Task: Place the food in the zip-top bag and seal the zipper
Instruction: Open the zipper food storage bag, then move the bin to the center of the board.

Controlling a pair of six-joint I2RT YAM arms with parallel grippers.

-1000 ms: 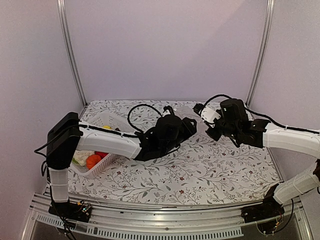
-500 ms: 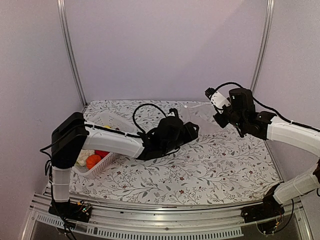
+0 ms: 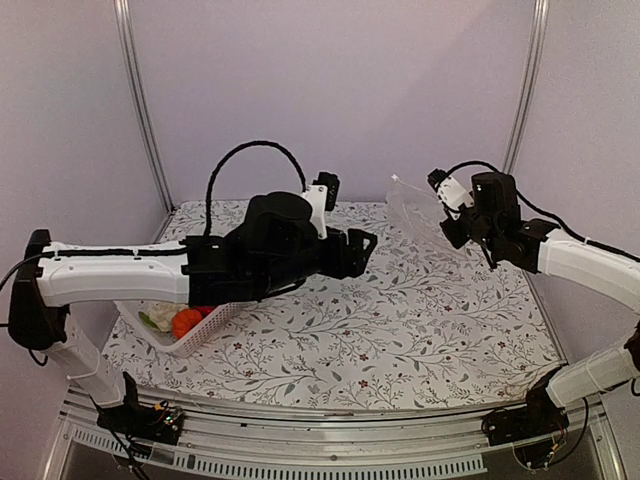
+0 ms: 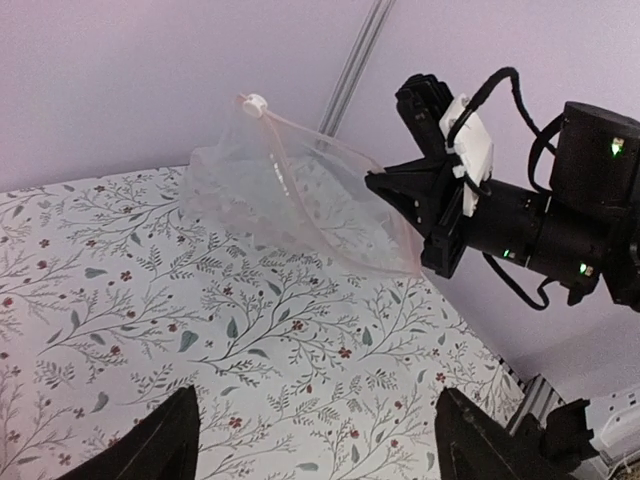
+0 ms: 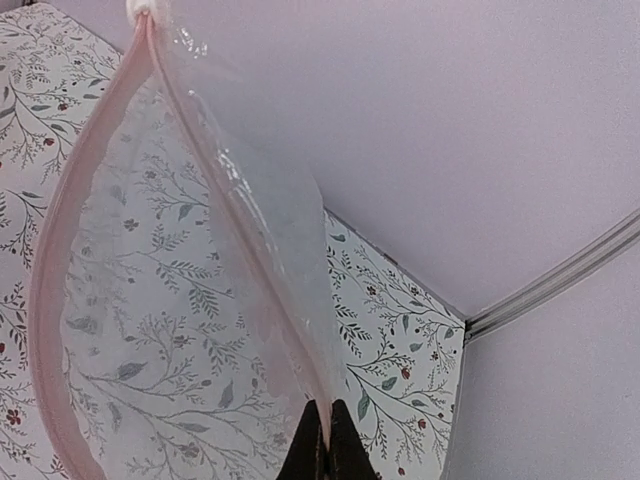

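The clear zip-top bag [image 3: 418, 212] hangs in the air over the back right of the table. My right gripper [image 5: 327, 440] is shut on one corner of its mouth edge. The pinkish zipper [image 5: 58, 270] gapes open, with its white slider [image 5: 145, 9] at the far end. My left gripper [image 4: 320, 440] hovers above the table's middle, open and holding nothing, facing the bag [image 4: 300, 200] and apart from it. The food stays in the white basket [image 3: 205, 330] at the left: an orange piece [image 3: 185, 322], a red one [image 3: 204, 310] and white cauliflower [image 3: 158, 318] show.
The floral tablecloth [image 3: 400, 320] covers the table. Metal frame posts [image 3: 520, 100] stand at the back corners, with purple walls behind. My left arm [image 3: 120, 270] stretches over the basket, hiding part of it.
My right gripper lifted the bag up and to the right, off the table. My left arm rose, and its jaws opened wider.
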